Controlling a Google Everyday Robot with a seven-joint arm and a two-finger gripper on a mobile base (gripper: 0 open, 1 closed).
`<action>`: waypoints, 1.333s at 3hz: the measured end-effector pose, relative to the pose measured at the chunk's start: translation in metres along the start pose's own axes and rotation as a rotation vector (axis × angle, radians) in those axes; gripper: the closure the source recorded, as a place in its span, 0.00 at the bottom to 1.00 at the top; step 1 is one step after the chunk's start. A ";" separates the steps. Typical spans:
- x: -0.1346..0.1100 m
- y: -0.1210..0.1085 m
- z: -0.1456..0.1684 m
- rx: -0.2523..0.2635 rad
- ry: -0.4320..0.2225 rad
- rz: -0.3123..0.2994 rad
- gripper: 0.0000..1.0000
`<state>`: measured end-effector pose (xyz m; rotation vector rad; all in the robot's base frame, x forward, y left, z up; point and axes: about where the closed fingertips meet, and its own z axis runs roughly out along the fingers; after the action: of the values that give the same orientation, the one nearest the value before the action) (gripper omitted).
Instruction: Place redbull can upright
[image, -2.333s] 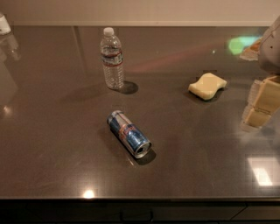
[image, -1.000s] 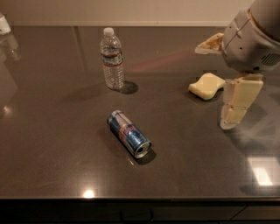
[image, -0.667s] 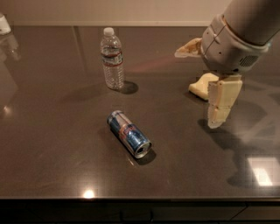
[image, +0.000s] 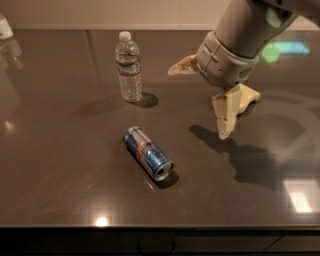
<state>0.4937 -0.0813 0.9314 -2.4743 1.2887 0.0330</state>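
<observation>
A dark, glossy grey tabletop (image: 60, 150) fills the camera view, and bright glints of light are reflected along its near edge. A clear plastic water bottle with a white cap and a red-striped label (image: 129, 67) stands upright towards the back of the table, left of centre. A small white object (image: 4, 27) is cut off by the frame at the far left corner, and what it is cannot be told. A green-blue reflection (image: 285, 50) is seen on the surface at the far right.

The slim blue and silver redbull can (image: 147, 152) lies on its side near the middle of the table, well in front of the bottle and apart from it. It is set on a diagonal, with one silver end turned towards the back left and the other towards the front right. A short shadow is cast under its near end.

Between the can and the claw, only the arm's dark shadow (image: 235, 150) falls on the tabletop.

The pale, cream-coloured two-finger gripper (image: 196, 104) is held above the table to the right of the can and the bottle, on a thick grey wrist (image: 227, 60) that comes in from the upper right. Its fingers are spread wide apart: one finger (image: 180, 66) points left towards the bottle and the other (image: 225, 115) points down towards the table. Nothing is held between them, and the can is not touched.
</observation>
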 end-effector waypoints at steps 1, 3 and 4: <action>0.000 -0.012 0.024 -0.013 -0.038 -0.167 0.00; -0.051 -0.008 0.033 -0.047 -0.129 -0.498 0.00; -0.077 0.007 0.036 -0.077 -0.142 -0.634 0.00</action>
<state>0.4477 -0.0128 0.9090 -2.7712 0.4162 0.0979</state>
